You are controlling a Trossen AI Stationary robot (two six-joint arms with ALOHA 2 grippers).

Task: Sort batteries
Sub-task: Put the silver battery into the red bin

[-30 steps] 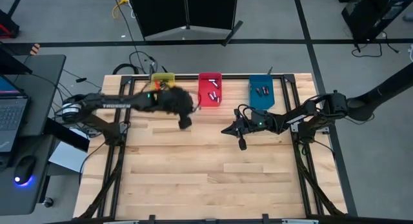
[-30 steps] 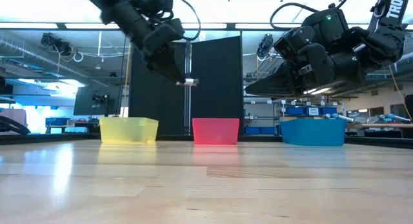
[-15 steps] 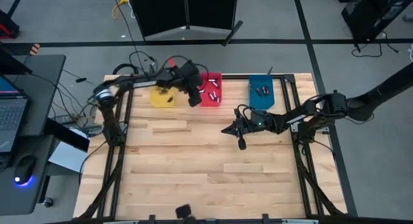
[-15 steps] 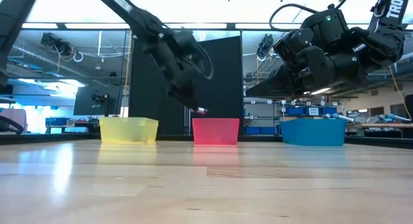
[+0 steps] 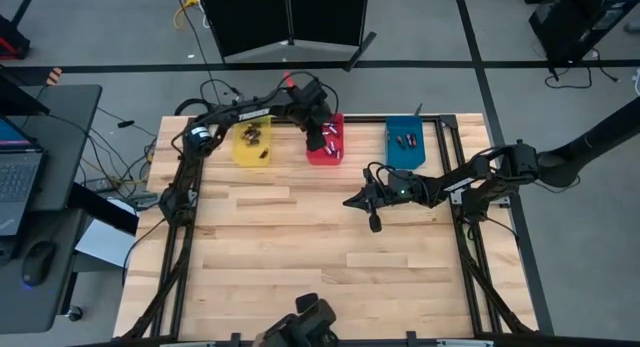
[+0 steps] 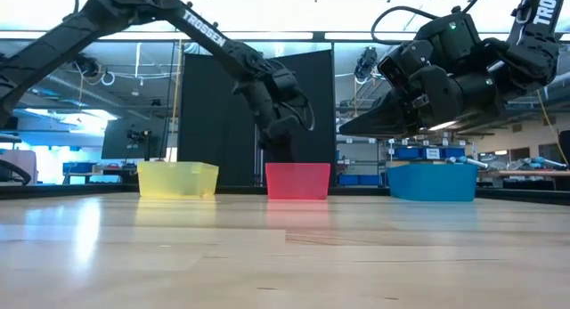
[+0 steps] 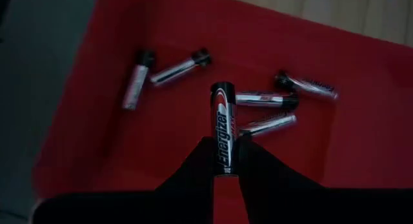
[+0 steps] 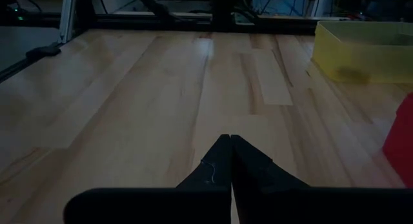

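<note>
One battery (image 7: 222, 128) sits pinched in your left gripper (image 7: 225, 161), fingers clamped on it, held above the red bin (image 7: 116, 153) where five more batteries (image 7: 264, 99) lie. Your right gripper (image 8: 230, 161) waits closed above the table (image 8: 129, 101).

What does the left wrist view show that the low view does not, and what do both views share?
Only the left wrist view shows the inside of the red plastic bin: five small cylindrical batteries lying on its floor, and a sixth, a silver and black Energizer battery, clamped in the left gripper. Only the low view shows the yellow plastic bin, the blue plastic bin and the right gripper hanging shut above the wooden table. Both show the red bin and the left gripper above it.
</note>
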